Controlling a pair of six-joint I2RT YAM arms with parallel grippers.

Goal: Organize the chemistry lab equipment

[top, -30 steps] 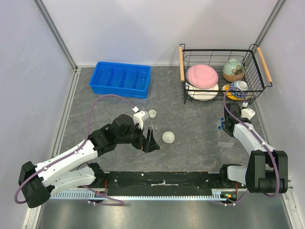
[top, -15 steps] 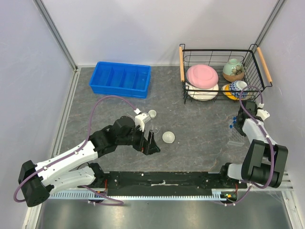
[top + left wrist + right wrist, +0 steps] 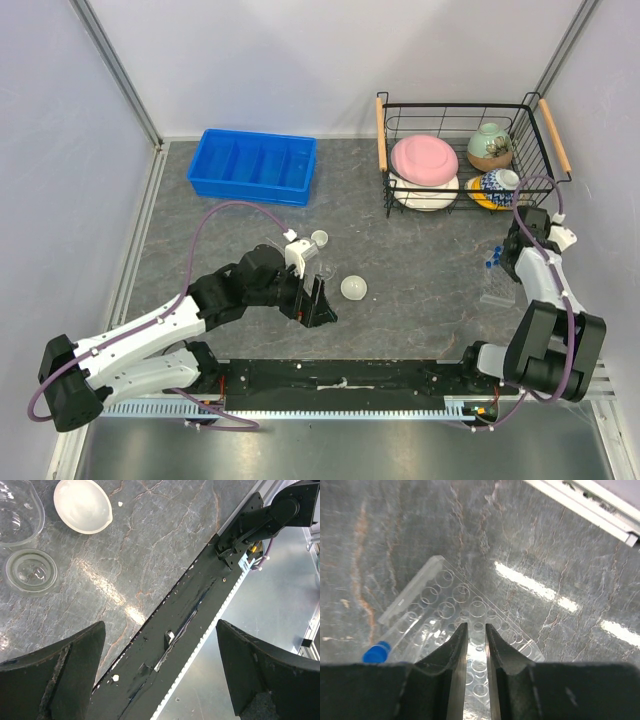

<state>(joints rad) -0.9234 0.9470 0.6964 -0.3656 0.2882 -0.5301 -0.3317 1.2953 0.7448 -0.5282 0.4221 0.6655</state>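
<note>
Chemistry lab equipment sits in two places on the table. Your right gripper has narrow jaws, only a thin slit, and they hover empty over the clear plastic rack. One blue-capped tube shows at 8 o'clock from the fingertips, partly cut off.

From above, the rack is at 3 o'clock on the table, close to the right wall, with the wire basket at 12 o'clock, so room is small there.

Your left gripper is spread wide and holds nothing. It hovers over the table edge and the black rail. At its 11 o'clock lie a white round dish, a glass beaker cut by the frame corner, and a small clear glass piece, whose kind is hard to tell. Bare table runs from the dish toward 3 o'clock up to the rack.
</note>
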